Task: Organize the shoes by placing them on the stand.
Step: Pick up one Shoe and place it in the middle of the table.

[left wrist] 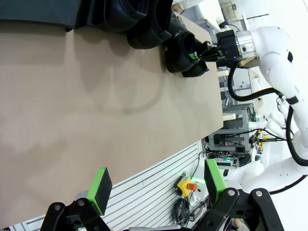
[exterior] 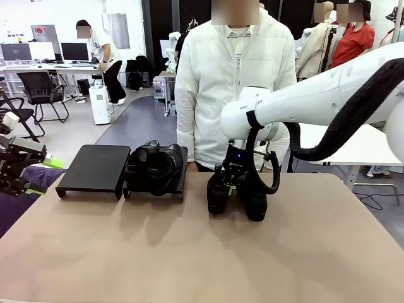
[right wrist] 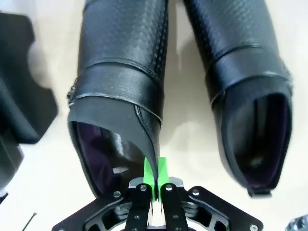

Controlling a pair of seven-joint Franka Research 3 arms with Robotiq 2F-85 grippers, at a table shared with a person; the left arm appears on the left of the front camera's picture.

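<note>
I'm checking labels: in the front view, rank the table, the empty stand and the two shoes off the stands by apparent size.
1. Table.
2. Empty stand.
3. Picture-left shoe and picture-right shoe: about alike, so no ranking.

Shoes (right wrist: 120, 57) perforated glossy leather; stand (exterior: 95, 165) matt black.

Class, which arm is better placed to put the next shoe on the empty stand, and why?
Right: the right gripper is shut on a shoe's rim; the left gripper hangs open, far off to the side.
</note>
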